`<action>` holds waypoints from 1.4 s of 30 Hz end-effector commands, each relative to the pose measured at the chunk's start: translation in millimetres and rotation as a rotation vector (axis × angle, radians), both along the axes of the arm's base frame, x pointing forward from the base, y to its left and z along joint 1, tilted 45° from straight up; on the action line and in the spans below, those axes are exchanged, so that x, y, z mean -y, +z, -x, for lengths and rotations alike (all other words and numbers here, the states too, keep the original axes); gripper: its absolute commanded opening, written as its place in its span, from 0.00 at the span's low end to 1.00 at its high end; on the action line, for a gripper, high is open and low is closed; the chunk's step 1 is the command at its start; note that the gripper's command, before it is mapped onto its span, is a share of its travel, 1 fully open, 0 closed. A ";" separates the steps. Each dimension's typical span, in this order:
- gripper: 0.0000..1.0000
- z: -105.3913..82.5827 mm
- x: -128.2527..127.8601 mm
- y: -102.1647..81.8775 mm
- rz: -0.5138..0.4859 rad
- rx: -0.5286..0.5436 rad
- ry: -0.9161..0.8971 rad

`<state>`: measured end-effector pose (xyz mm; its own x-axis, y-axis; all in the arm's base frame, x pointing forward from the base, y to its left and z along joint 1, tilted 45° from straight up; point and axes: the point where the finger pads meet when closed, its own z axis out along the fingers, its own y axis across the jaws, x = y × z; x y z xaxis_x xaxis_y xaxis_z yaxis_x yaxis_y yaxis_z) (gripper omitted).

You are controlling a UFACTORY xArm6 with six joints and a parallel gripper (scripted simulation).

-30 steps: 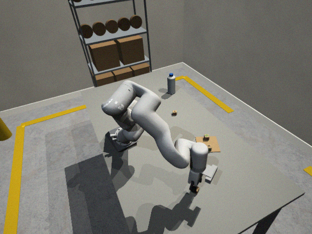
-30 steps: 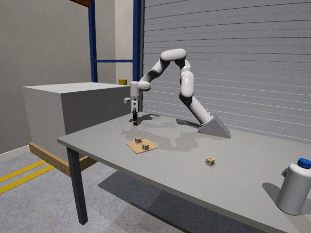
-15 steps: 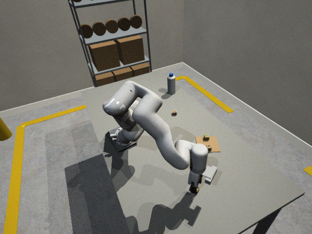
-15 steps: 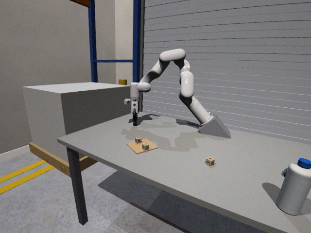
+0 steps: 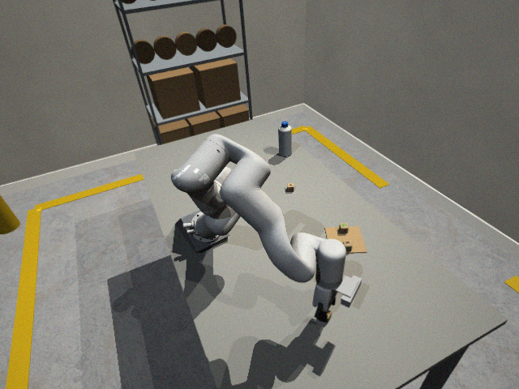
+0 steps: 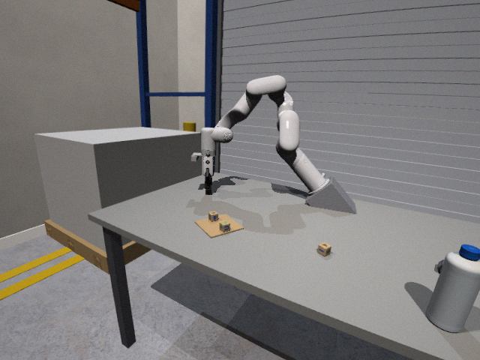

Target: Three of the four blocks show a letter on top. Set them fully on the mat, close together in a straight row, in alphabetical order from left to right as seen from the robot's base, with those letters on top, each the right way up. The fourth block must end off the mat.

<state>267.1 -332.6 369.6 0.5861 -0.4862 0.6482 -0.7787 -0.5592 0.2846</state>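
Note:
My gripper (image 5: 323, 314) reaches straight down to the table top near the front edge, and it also shows in the exterior view (image 6: 208, 189). Its fingers are open and stand at a small wooden block (image 5: 328, 314) that rests on the table and is mostly hidden by them. The tan mat (image 5: 345, 238) (image 6: 217, 226) holds two blocks: one with a green mark (image 5: 343, 227) (image 6: 224, 226) and another (image 5: 347, 245) (image 6: 213, 216). A further block (image 5: 289, 186) (image 6: 324, 249) sits alone on the table, off the mat. The letters are too small to read.
A white bottle with a blue cap (image 5: 285, 139) (image 6: 453, 288) stands at the table's far corner. The arm's base (image 5: 201, 234) is mounted on the table. The table edge runs close to the gripper.

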 end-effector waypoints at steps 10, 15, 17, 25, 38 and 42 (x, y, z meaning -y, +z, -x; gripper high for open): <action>0.69 -3.5 9.8 -8.9 0.002 0.002 0.000; 0.69 -6.0 17.0 -16.5 0.002 0.002 0.000; 0.69 -6.8 19.4 -19.0 0.002 0.002 0.000; 0.69 -8.1 23.4 -23.2 0.002 0.002 0.000; 0.69 -8.1 23.4 -23.2 0.002 0.002 0.000; 0.69 -8.1 23.4 -23.2 0.002 0.002 0.000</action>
